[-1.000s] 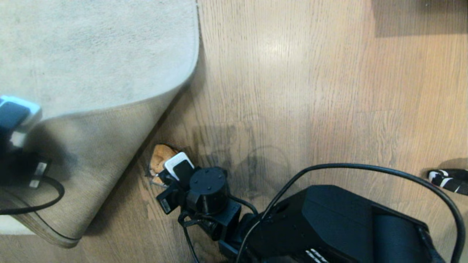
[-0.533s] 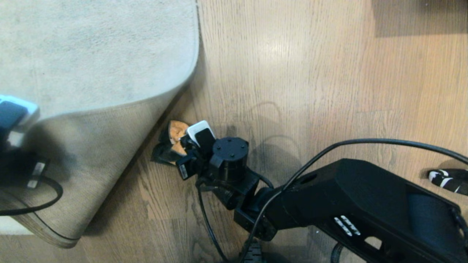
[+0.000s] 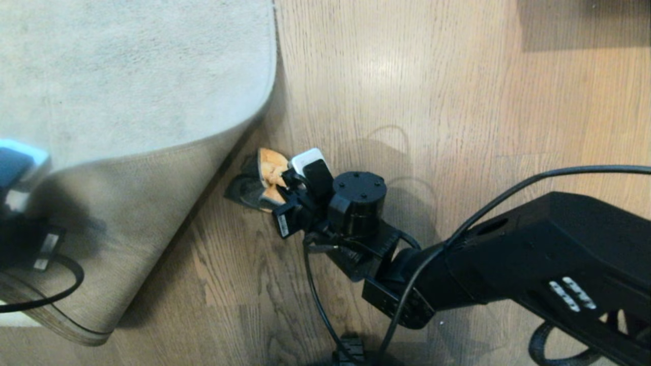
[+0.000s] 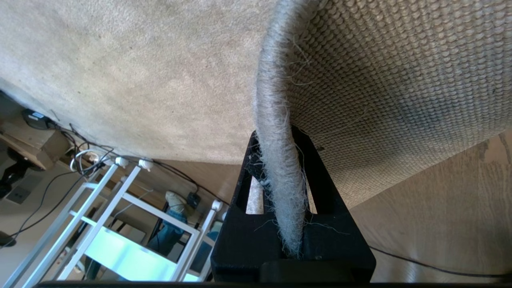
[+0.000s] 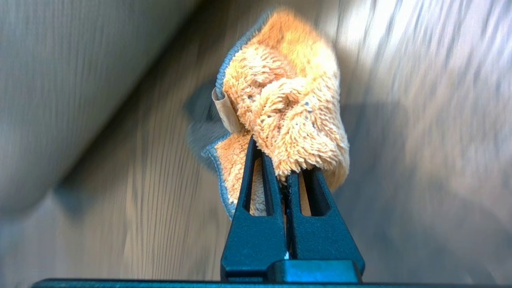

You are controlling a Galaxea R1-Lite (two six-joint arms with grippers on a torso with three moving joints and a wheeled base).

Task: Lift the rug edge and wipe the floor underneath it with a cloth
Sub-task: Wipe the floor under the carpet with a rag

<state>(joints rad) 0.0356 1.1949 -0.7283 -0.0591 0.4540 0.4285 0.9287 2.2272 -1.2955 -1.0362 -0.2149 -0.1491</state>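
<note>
The pale rug (image 3: 127,66) lies at the upper left, and its near corner is lifted and folded back, showing the tan woven backing (image 3: 127,213). My left gripper (image 4: 278,140) is shut on the rug edge (image 4: 276,120), whose fuzzy binding runs between the black fingers. That arm shows at the far left of the head view (image 3: 20,239). My right gripper (image 3: 282,185) is shut on the orange fluffy cloth (image 3: 269,170) and holds it low on the wood floor (image 3: 407,101), beside the raised rug fold. In the right wrist view, the cloth (image 5: 288,104) bunches ahead of the gripper (image 5: 282,160), grey trim showing.
A black cable (image 3: 56,290) loops over the folded backing at the lower left. A dark shadowed patch (image 3: 585,23) sits at the top right. Beyond the rug, the left wrist view shows a white metal rack (image 4: 120,208), floor cables and a person's leg (image 4: 168,232).
My right arm has reached forward, carrying the cloth away from me and slightly right along the floor beside the lifted rug. The left gripper still holds the rug edge in place.
</note>
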